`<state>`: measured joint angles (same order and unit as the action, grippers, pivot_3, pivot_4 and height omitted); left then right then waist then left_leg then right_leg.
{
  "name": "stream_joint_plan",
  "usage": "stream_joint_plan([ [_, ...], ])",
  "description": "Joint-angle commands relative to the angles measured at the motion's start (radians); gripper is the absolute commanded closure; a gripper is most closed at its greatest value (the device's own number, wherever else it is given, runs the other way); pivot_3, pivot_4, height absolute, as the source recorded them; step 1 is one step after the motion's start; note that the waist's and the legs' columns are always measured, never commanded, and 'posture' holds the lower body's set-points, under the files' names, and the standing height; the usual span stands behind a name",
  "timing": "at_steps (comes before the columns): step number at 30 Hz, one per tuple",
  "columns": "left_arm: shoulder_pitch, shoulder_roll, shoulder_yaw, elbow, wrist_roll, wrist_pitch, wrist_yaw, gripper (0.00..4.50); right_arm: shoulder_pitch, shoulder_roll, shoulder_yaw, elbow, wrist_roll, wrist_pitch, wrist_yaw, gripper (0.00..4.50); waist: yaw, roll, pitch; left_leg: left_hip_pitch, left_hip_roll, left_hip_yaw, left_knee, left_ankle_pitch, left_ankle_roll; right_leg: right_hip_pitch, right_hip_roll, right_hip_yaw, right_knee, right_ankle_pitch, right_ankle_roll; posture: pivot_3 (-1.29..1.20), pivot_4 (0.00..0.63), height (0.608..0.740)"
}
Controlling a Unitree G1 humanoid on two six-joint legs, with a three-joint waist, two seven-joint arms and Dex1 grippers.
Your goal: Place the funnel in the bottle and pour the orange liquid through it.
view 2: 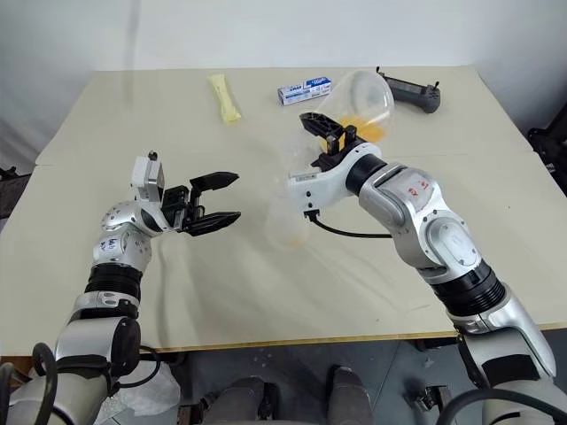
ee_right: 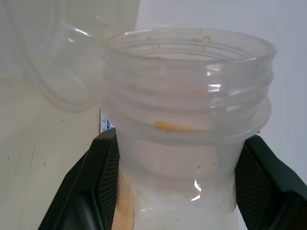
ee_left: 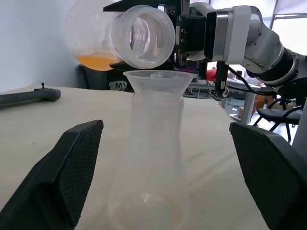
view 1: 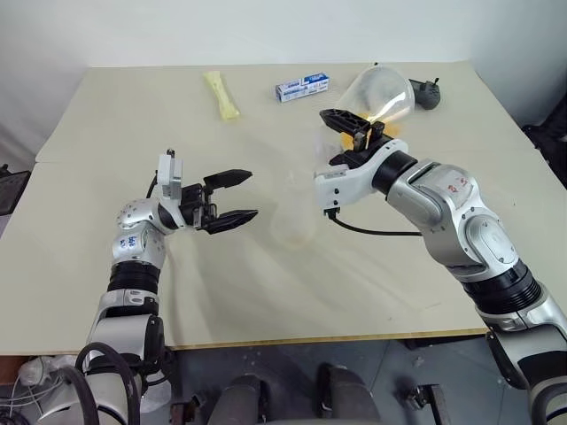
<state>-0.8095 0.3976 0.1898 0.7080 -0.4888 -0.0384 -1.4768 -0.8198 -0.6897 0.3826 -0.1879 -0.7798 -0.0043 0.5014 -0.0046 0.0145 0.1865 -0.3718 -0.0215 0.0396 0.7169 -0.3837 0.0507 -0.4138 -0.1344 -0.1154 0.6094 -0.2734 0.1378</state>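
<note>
My left gripper (view 1: 237, 197) at frame left, fingers spread wide, my right gripper (view 1: 354, 129) upper right, clamped, wrist rolled.

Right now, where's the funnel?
The funnel sits in the neck of the bottle, standing mid-table between the two arms. The mouth of the tipped jar, held by the right gripper, is just above it.

Silver-grey jointed arms with black bands, black cable, black textured-pad left pincer (view 1: 228, 197) fingers.
</note>
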Motion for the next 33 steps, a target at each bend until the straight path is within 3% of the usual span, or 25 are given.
stream_joint_plan([
  [1,-0.006,-0.005,0.020,-0.025,-0.030,0.004,-0.003,0.00,-0.042,-0.017,-0.061,-0.015,-0.026,-0.019,-0.006,1.76,0.000,0.000,0.000,0.000,0.000,0.000,0.000,0.000,0.000,0.000,0.000,0.000,0.000,0.000,0.000,0.00,0.150,0.740],
  [33,-0.030,-0.017,0.024,0.006,-0.033,-0.005,-0.004,0.00,-0.083,-0.030,-0.074,0.046,-0.104,-0.155,-0.025,1.76,-0.001,0.000,0.000,0.000,0.000,0.000,0.000,0.000,0.000,0.000,0.000,0.000,0.000,0.000,0.000,0.00,0.150,0.740],
])
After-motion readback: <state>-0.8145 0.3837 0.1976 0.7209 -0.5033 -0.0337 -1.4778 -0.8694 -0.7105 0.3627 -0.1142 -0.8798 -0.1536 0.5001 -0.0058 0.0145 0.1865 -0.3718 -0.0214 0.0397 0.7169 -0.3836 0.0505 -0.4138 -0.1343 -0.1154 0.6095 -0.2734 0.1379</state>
